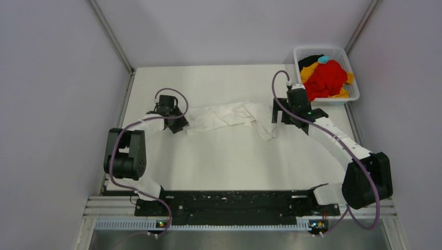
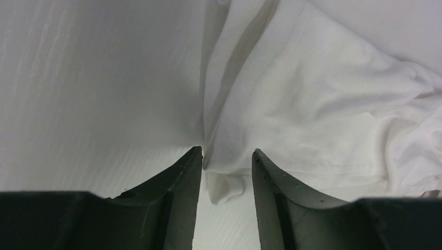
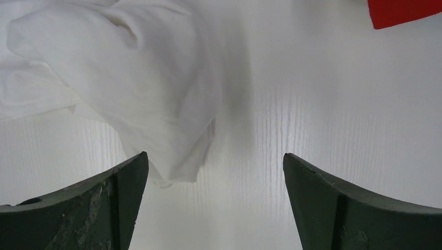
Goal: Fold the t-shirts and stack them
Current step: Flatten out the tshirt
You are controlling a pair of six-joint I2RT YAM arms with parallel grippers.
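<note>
At centre of the top view | white t-shirt (image 1: 224, 117) lies bunched across table (image 1: 224, 166) | left gripper (image 2: 227, 156) narrowed around its frame-left edge, clamping unclear | right gripper (image 3: 215, 161) spread wide beside its frame-right end

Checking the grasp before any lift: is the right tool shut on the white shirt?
No: the right tool has its fingers wide apart, with the white t-shirt lying loose beside one.
</note>
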